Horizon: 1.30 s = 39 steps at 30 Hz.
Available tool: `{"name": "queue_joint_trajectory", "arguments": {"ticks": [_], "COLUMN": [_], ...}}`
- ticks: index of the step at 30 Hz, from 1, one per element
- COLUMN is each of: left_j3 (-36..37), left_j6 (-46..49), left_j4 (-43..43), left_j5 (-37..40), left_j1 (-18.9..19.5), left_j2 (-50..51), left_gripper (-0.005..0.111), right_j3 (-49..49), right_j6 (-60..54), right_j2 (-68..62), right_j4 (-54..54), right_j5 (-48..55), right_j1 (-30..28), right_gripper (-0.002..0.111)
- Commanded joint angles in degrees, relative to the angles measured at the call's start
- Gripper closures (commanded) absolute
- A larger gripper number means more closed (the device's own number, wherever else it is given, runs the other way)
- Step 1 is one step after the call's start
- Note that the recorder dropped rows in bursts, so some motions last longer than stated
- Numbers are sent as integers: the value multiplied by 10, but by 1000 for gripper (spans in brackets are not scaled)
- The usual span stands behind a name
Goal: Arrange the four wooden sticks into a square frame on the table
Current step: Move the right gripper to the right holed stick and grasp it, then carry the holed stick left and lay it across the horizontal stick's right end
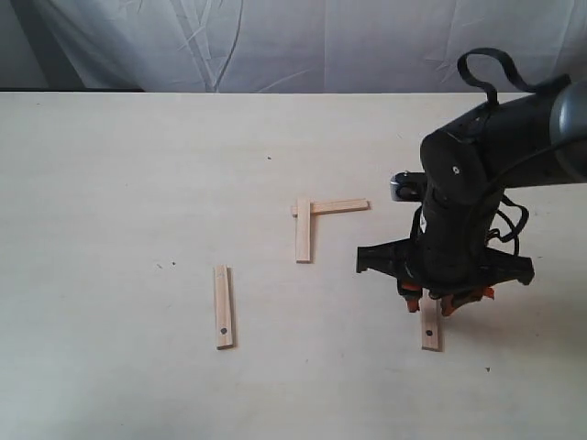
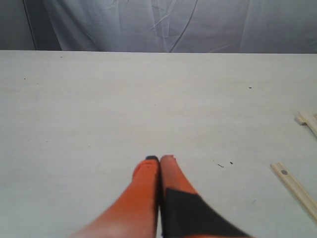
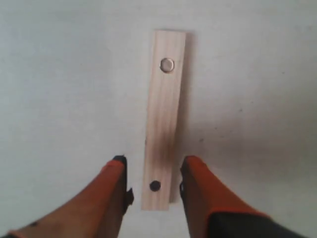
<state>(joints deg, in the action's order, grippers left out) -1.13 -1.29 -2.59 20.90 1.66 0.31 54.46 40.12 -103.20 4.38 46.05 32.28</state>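
Observation:
Two wooden sticks form an L on the table (image 1: 138,183): one lengthwise (image 1: 304,231), one across (image 1: 336,207), overlapping at a corner. A third stick (image 1: 223,307) with a dark hole lies alone to the left; in the left wrist view it shows as the holed stick (image 2: 295,187) beside the L's corner (image 2: 308,120). The fourth stick (image 1: 430,331) (image 3: 163,124), with a hole near each end, lies under my right gripper (image 1: 429,304) (image 3: 153,171), which stands open astride one end, touching neither side. My left gripper (image 2: 159,160) is shut on nothing, above bare table.
A wrinkled white cloth (image 1: 275,41) hangs behind the table's far edge. The right arm's black body (image 1: 459,211) stands over the right part of the table, just right of the L. A few dark specks (image 1: 171,265) dot the surface.

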Motion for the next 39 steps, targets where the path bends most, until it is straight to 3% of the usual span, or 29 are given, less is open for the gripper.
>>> {"name": "queue_joint_trajectory", "arguments": {"ticks": [1,7,19,22,27,33,39], "left_j3": [1,1,1,1,1,1,1], "left_j6": [0,0,0,0,0,0,0], "left_j4": [4,4,4,4,4,4,4], "left_j5": [-3,-3,-3,-3,-3,-3,-3], "left_j1": [0,0,0,0,0,0,0], "left_j2": [-3,-3,-3,-3,-3,-3,-3], "left_gripper": [107,107,107,107,107,107,107], "right_j3": [-16,-17,-39,-39,-39,-22,68], "right_j6": [7,47,48,48,48,48,-25], "right_j2": [6,6,-19,-21,-25,-18,-11], "right_j4": [-9,44,44,44,44,50,39], "right_j5": [-54,-59,-98,-94,-92,-84,-36], "right_j1": [-3,-3,-3,-3,-3,-3,-3], "right_gripper": [61,59,61,72,108,109,109]}}
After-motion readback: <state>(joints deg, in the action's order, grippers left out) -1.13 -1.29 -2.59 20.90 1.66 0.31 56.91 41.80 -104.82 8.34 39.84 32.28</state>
